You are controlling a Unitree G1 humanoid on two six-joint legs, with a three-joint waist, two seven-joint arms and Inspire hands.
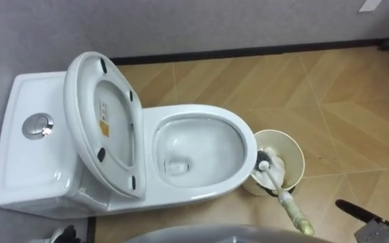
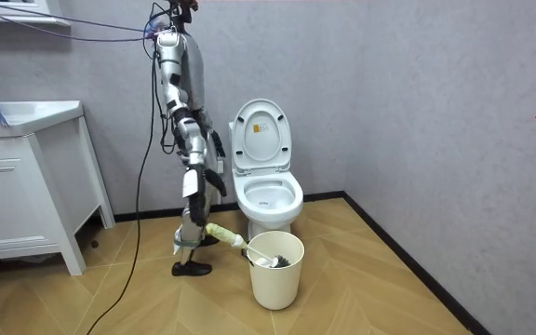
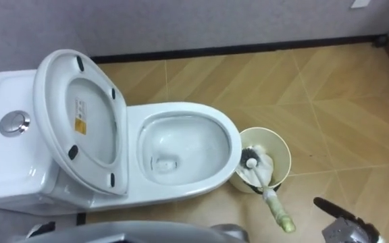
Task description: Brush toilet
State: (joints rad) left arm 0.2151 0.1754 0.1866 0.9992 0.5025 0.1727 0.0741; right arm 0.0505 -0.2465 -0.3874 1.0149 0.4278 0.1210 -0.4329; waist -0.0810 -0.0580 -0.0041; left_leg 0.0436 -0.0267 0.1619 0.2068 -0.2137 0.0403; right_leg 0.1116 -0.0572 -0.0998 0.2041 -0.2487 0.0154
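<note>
Left eye view: toilet brush (image 1: pixel 280 191) looks light and stiff, I'd grab its yellowish handle end. Right hand (image 1: pixel 367 219) fingers, can't tell.

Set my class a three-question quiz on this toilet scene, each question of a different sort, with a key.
1. True or false: the toilet seat is raised.
2. Where is the head of the brush? A in the toilet bowl; B in the bucket; C flat on the floor.
3. Fill in: the flush button sits on top of the ____.
Key: 1 true; 2 B; 3 cistern.
</note>
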